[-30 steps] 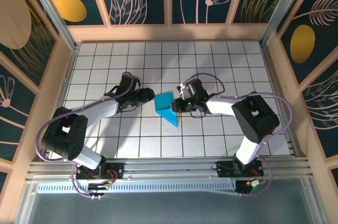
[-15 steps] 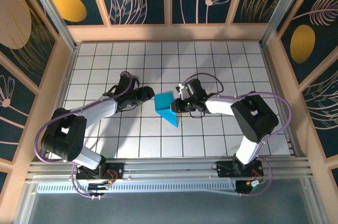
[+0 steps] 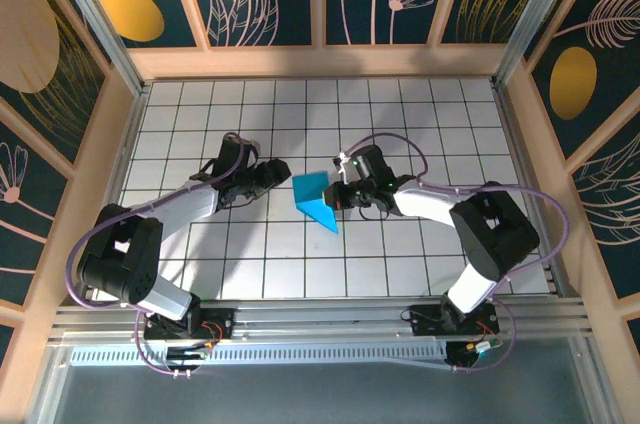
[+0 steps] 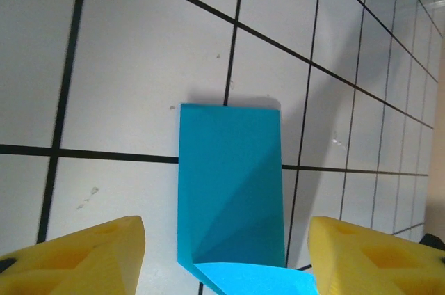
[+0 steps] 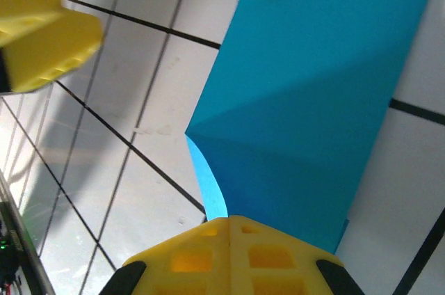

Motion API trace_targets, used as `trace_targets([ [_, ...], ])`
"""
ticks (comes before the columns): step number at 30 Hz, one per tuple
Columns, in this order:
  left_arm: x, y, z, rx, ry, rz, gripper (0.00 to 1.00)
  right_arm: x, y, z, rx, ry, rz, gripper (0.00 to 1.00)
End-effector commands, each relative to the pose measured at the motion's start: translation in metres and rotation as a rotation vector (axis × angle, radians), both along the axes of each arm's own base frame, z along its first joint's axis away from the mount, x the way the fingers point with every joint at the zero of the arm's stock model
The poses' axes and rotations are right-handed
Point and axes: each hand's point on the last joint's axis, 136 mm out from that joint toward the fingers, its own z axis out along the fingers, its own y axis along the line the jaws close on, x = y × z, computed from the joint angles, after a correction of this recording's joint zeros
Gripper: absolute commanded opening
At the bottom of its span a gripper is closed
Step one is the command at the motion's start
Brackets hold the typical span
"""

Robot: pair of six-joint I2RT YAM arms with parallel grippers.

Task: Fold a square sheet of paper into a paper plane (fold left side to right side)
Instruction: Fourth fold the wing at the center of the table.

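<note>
Judging by its creases, the square sheet of paper (image 3: 316, 200) is already folded several times. It is reduced to a narrow shape with a slanted fold, laid on the tiled table (image 3: 200, 124) between the two grippers. No slim winged dart is formed yet, so later folds are judged to be left. The right gripper (image 5: 229, 234) is closed, pinched on an edge of the sheet. The left gripper (image 3: 281, 177) is held open just beside it, gripping nothing. The pinch point is hidden under the yellow fingers (image 5: 195, 264), and the layers cannot be counted.
</note>
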Motion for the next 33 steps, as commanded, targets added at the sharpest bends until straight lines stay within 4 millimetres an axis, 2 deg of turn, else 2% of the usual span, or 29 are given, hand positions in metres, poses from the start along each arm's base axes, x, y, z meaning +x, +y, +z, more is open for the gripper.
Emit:
trace_targets([
  [1,0.002,-0.018,0.002,-0.097,0.014,-0.052,0.62,-0.003,-0.005,0.005,0.008,-0.009,-0.010,0.00],
  [10,0.007,-0.040,-0.013,-0.198,0.069,-0.118,0.54,-0.001,-0.011,0.020,0.051,-0.041,-0.041,0.00],
  [13,0.008,-0.043,-0.025,-0.206,0.099,-0.122,0.54,-0.001,-0.013,0.023,0.065,-0.048,-0.049,0.00],
  [23,0.008,-0.054,-0.039,-0.259,0.141,-0.151,0.47,-0.001,-0.014,0.025,0.090,-0.049,-0.056,0.00],
  [33,0.010,-0.064,-0.048,-0.280,0.160,-0.169,0.36,0.000,-0.013,0.025,0.103,-0.044,-0.055,0.00],
])
